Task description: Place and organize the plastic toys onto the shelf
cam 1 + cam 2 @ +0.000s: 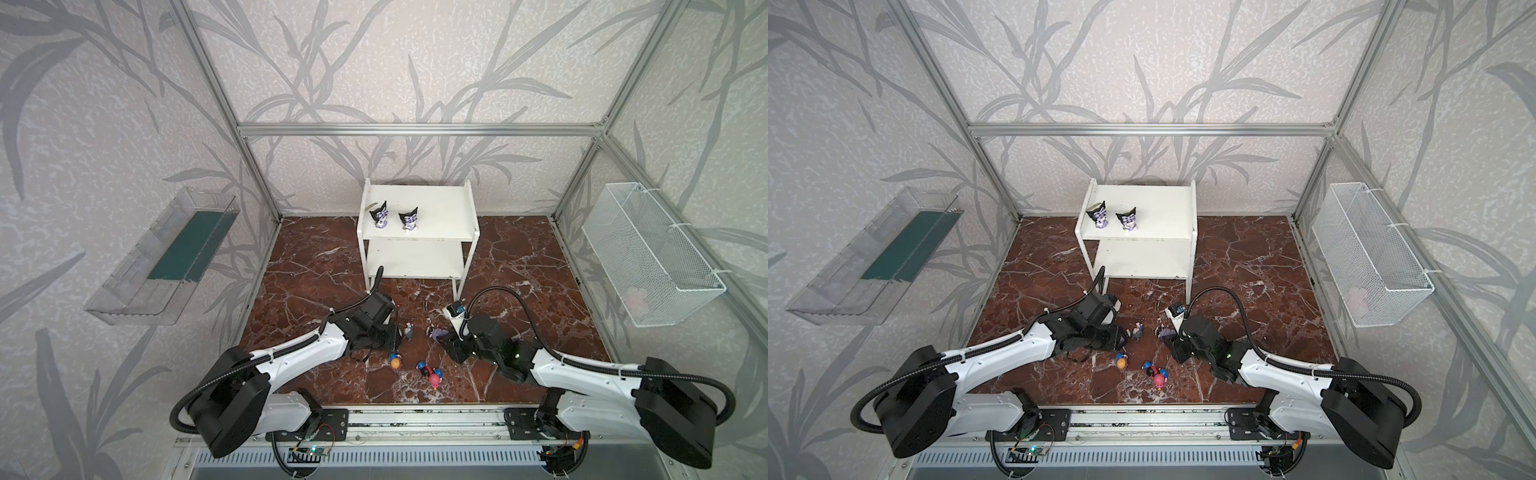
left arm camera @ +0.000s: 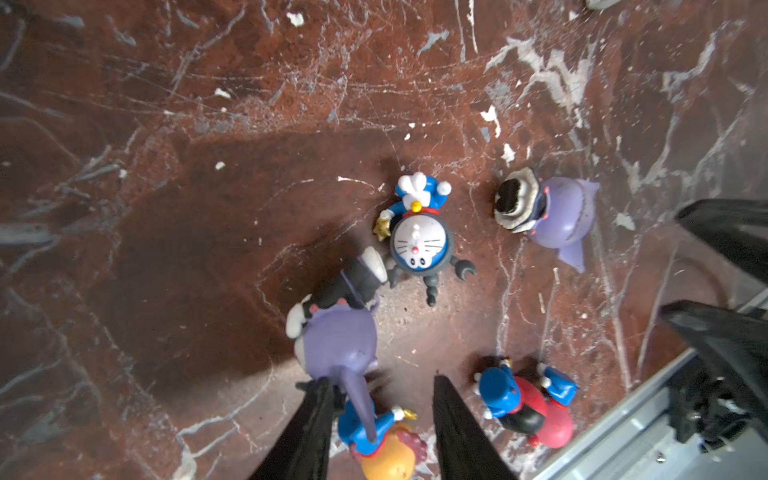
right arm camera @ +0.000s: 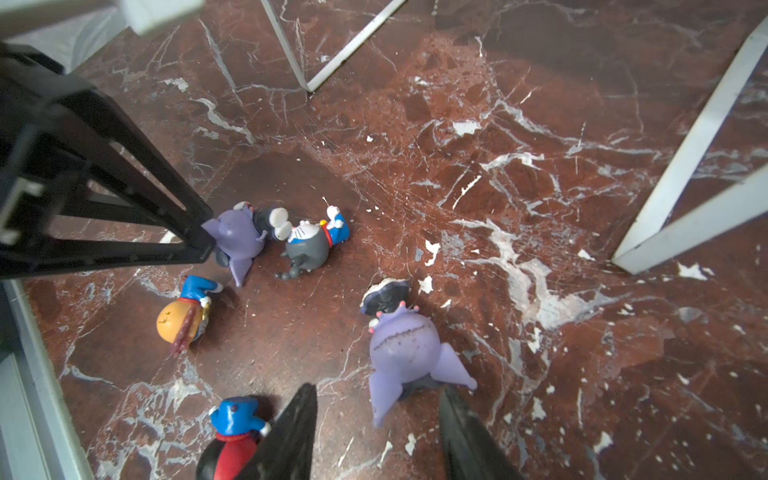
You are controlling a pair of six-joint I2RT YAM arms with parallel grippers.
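Observation:
The white shelf point(image 1: 432, 199) point(image 1: 1163, 203) stands at the back with two black pointed-ear toys point(image 1: 380, 218) point(image 1: 409, 220) on its top board. Other plastic toys lie on the floor. My left gripper point(image 2: 382, 380) is open, its jaws narrowed around one ear of a lavender toy point(image 2: 338, 345); one finger touches it and the other stands clear. My right gripper point(image 3: 378, 388) is open astride an ear of the second lavender toy point(image 3: 405, 349), one fingertip by its other ear. A grey-headed toy point(image 2: 419, 245) lies between the two lavender ones.
An orange-headed toy point(image 3: 178, 320), a black-red one point(image 3: 232, 444) and a pink one point(image 1: 434, 379) lie nearer the front rail point(image 1: 415, 419). The shelf's thin legs point(image 3: 291, 54) stand just behind. A clear wall tray point(image 1: 162, 257) hangs left and a wire basket point(image 1: 652, 253) right.

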